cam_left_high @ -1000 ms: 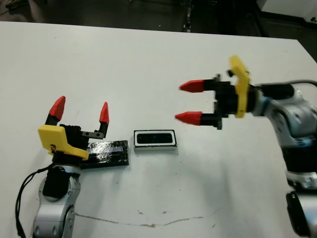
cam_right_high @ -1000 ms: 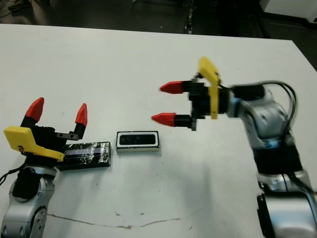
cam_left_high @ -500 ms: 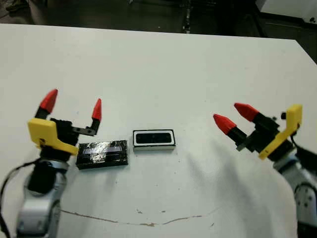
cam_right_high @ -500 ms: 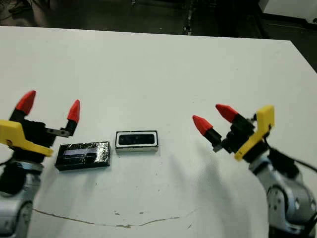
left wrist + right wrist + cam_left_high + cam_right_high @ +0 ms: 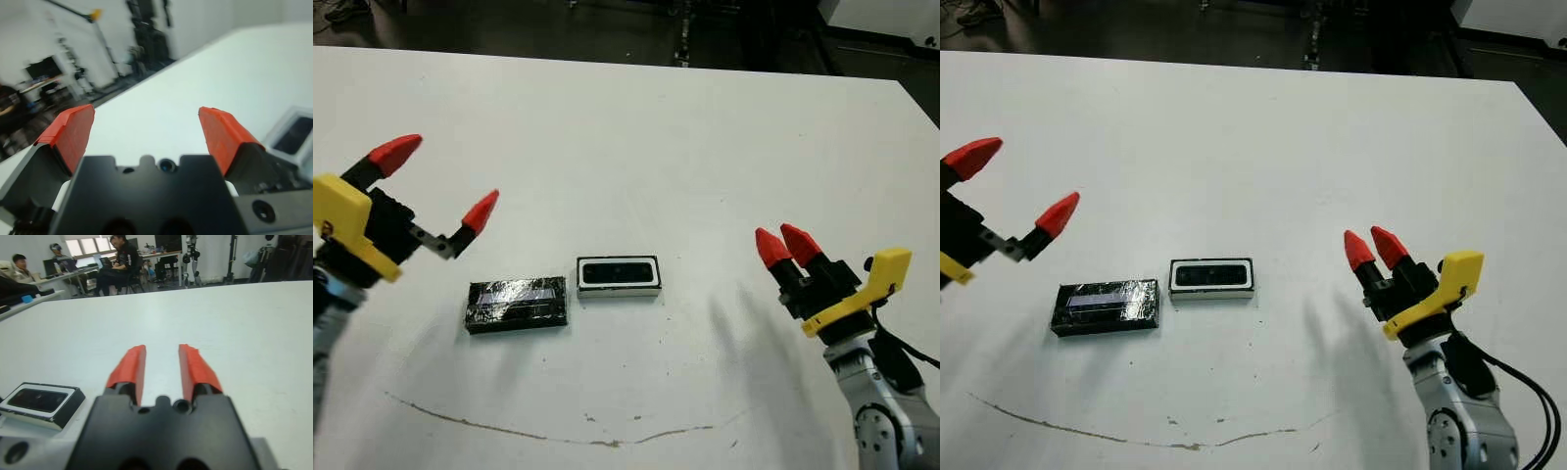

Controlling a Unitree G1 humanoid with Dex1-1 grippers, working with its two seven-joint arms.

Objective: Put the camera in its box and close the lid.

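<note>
The box (image 5: 619, 276), a small white-rimmed tray, sits mid-table with the black camera (image 5: 618, 273) lying inside it. It also shows in the right wrist view as box (image 5: 41, 404). The glossy black lid (image 5: 517, 304) lies flat on the table just left of the box, apart from it. My left gripper (image 5: 437, 186) hangs open above and to the left of the lid, holding nothing. My right gripper (image 5: 780, 245) is low at the right, well away from the box. Its fingers are drawn close with a narrow gap and nothing between them.
A thin brown scratch line (image 5: 558, 436) runs across the white table (image 5: 636, 127) near its front edge. Beyond the table's far edge, people (image 5: 117, 259) sit at desks.
My left gripper has risen and swung out to the left, off the lid. My right arm has pulled back and down to the right, and its fingers have narrowed. Box and lid stayed put.
</note>
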